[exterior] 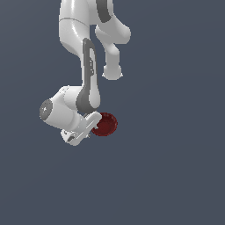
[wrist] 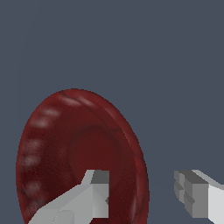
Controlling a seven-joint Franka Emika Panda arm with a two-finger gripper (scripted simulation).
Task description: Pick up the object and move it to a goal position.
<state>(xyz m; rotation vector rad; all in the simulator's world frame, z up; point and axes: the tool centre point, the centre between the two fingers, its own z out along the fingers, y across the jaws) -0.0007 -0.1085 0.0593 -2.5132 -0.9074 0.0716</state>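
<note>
The object (exterior: 106,124) is dark red, glossy and round, and in the wrist view its face (wrist: 74,148) looks dished, with a raised rim. My white gripper (exterior: 93,124) is right against its side on the exterior view's left. In the wrist view the gripper (wrist: 141,194) is open. One finger (wrist: 94,197) stands in front of the red face, and the other finger (wrist: 197,197) is clear of the rim on the far side. The rim edge lies in the gap between them, and neither pad visibly presses on it. In the exterior view the fingertips show past the hand.
The white-and-grey arm (exterior: 88,70) comes down from above to the hand. Around it is only a plain dark blue-grey background (exterior: 176,176), and no other object, edge or marker shows.
</note>
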